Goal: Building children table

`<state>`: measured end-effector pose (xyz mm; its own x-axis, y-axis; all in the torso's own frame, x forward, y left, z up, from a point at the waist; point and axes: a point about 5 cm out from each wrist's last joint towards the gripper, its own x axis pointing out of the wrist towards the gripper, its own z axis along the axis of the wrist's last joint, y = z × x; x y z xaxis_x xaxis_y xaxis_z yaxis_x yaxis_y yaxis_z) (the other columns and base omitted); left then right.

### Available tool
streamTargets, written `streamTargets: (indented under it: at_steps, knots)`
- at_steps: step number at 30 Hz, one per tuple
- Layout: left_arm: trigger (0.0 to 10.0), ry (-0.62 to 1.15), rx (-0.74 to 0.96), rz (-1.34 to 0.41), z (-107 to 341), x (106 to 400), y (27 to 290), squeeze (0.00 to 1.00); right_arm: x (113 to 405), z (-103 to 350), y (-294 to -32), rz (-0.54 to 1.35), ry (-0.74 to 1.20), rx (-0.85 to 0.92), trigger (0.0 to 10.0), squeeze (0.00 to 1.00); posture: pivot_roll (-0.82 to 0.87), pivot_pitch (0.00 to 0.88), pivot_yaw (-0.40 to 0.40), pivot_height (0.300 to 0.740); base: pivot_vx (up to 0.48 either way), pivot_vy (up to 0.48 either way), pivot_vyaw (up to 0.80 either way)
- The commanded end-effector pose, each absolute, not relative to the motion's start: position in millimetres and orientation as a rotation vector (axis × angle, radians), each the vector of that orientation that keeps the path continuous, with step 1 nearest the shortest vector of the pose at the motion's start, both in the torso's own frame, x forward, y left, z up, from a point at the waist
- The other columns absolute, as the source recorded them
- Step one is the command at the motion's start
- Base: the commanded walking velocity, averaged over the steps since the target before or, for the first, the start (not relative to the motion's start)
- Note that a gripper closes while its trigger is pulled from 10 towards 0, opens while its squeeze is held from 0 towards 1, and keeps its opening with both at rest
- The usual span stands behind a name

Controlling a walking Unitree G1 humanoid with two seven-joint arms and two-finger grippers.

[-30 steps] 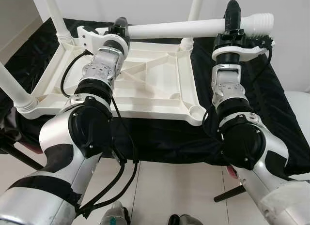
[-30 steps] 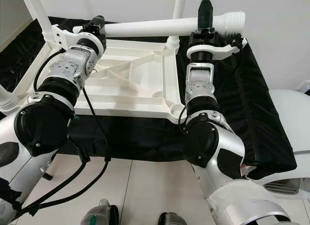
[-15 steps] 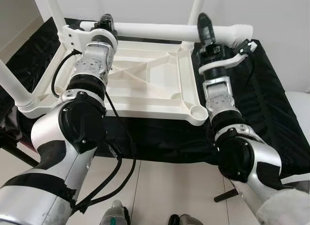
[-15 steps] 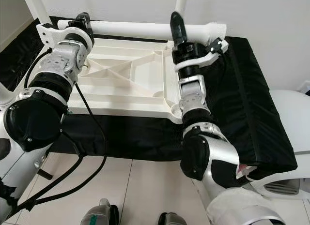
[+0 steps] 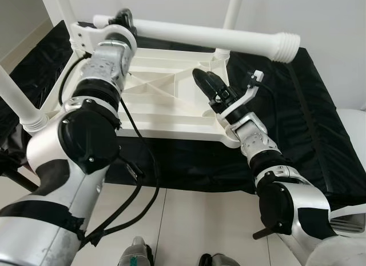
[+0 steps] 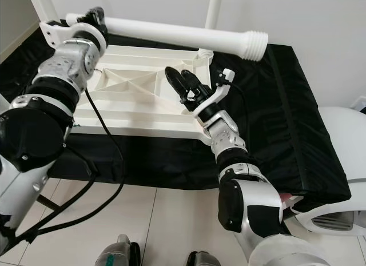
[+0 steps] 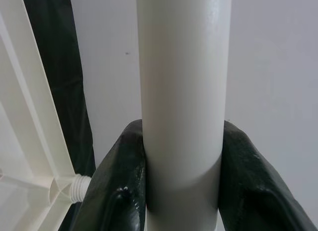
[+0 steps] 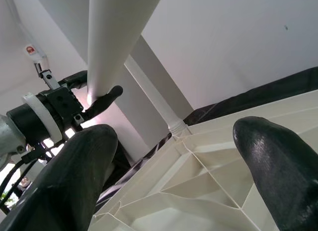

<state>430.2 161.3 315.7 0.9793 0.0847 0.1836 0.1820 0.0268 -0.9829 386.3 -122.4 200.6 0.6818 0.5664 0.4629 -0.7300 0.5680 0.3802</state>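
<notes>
Two arms outstretched: left end effector point(image 5: 123, 19) clamping the loose leg point(image 5: 200, 37), right end effector point(image 5: 207, 83) parted, empty, above the tabletop point(image 5: 171, 114)

- The table top point(image 5: 171, 100) lies upside down on the bench point(image 5: 297, 123).
- The loose leg point(image 5: 206, 38) runs across its 12 o'clock edge.
- The left gripper point(image 5: 123, 18) sits at 11 o'clock, the right gripper point(image 5: 205, 83) at 3 o'clock.

Bright, even indoor light; soft shadows; sharp, wide-angle edge distortion
</notes>
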Motion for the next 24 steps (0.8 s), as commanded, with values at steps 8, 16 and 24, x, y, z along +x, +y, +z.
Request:
streamTargets:
  at_steps: [8, 16, 24]
  knots:
    - [10.0, -0.324, -1.396, -0.1, 341.4, 426.5, 184.0, 0.0, 378.7, 187.9, -162.9, 0.651, -0.28, 0.34, 10.0, 0.0, 0.05, 0.06, -0.006, 0.74, 0.0, 0.0, 0.0]
    - [10.0, -0.359, -1.166, -0.057, 346.6, 423.7, 198.8, 0.0, 376.8, 199.0, -198.8, 0.526, -0.286, 0.079, 10.0, 0.0, 0.04, 0.062, -0.002, 0.74, 0.0, 0.0, 0.0]
    - [10.0, -0.398, -0.839, -0.071, 355.1, 422.8, 188.4, 0.0, 377.8, 236.4, -190.9, 0.604, -0.392, -0.074, 10.0, 0.0, 0.04, 0.06, -0.009, 0.74, 0.0, 0.0, 0.0]
